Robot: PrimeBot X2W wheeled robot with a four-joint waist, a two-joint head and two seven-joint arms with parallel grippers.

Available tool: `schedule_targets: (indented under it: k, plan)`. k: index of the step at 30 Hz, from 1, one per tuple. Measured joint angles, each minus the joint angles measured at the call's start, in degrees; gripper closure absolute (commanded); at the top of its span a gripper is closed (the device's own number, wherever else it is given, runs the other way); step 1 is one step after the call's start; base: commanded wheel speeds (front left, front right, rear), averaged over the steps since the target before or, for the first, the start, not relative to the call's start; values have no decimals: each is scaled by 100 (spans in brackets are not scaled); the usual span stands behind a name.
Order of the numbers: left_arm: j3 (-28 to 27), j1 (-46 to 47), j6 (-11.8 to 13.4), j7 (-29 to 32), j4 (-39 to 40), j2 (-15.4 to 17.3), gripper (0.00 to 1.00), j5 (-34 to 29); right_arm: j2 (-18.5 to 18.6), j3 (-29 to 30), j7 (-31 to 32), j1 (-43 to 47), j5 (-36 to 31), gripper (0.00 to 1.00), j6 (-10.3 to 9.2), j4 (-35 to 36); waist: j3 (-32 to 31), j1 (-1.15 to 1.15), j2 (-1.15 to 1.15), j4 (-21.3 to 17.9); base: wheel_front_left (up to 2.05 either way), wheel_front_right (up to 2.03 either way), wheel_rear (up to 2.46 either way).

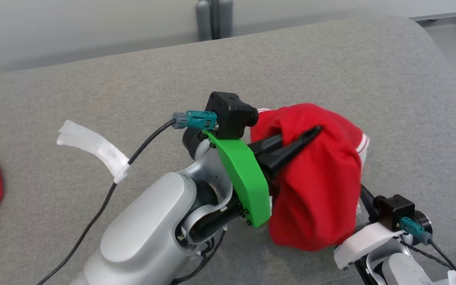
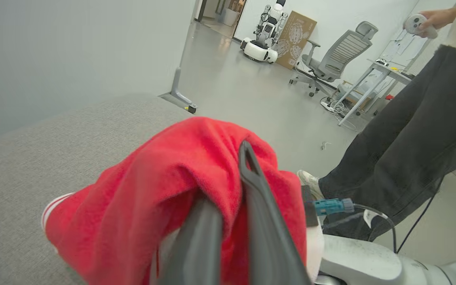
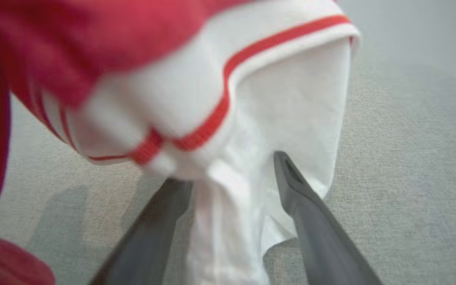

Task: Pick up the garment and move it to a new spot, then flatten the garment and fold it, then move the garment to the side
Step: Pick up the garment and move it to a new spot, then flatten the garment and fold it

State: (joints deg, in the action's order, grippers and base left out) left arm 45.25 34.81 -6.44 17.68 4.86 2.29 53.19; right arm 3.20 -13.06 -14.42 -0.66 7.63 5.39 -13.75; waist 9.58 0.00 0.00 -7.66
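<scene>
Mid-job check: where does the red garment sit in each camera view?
Head view: garment right of centre, hanging from the left gripper.
Left wrist view: garment lower centre, bunched over that gripper.
Right wrist view: garment upper centre, its white striped part, blurred.
Shared landmark: the grey fabric surface beneath it.

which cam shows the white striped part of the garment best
right wrist view: the white striped part hangs close up between the right hand's open fingers, red trim clear. head view catches a thin striped edge on the red garment's right side; left wrist view a small striped corner at lower left.
</scene>
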Motion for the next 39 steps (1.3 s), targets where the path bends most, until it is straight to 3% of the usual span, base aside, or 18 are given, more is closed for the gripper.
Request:
schedule_targets:
  k: [3, 8, 13, 15, 17, 18, 24, 29, 39]
  plan:
    - [-104, -86, 263, -8, -489, 109, 100, -530, -9, 23, -1, 34, 3, 0, -2, 14, -56, 0, 0, -202, 0, 0, 0]
    - [-119, -235, 523, -9, -1333, 628, 100, -1113, -16, 136, 0, 124, 60, 0, -44, 52, -90, 0, 0, -421, 0, 0, 0]
    - [23, -261, 650, 43, -1895, 1017, 100, -1593, -46, 148, 0, 127, 60, 0, -43, 101, -54, 0, 0, -444, 0, 0, 0]
    - [134, -266, 656, 111, -2115, 1146, 95, -1711, -49, 180, 0, 127, 59, 0, -43, 119, -60, 0, 0, -422, 0, 0, 0]
    - [132, -285, 806, 96, -2340, 1233, 64, -1876, -51, 216, 0, 127, 58, 0, -43, 152, -51, 0, 0, -375, 0, 0, 0]
    - [123, -285, 854, 81, -2386, 1232, 0, -1909, -51, 231, 0, 127, 58, 0, -43, 165, -48, 0, 0, -356, 0, 0, 0]
    - [75, -284, 1078, -198, -2586, 1087, 0, -2061, -53, 253, 0, 125, 48, 0, -37, 165, -37, 0, 0, -208, 0, 0, 0]
    - [-308, -287, 1310, -535, -2687, 1135, 0, -2279, -67, 298, 0, 116, 34, 0, -37, -57, -79, 0, 0, -116, 0, 0, 0]
    - [-981, -754, 1351, -1095, -2584, 1047, 0, -2272, 80, 515, 0, 178, 31, 0, -96, -844, -156, 0, 0, 106, 0, 0, 0]
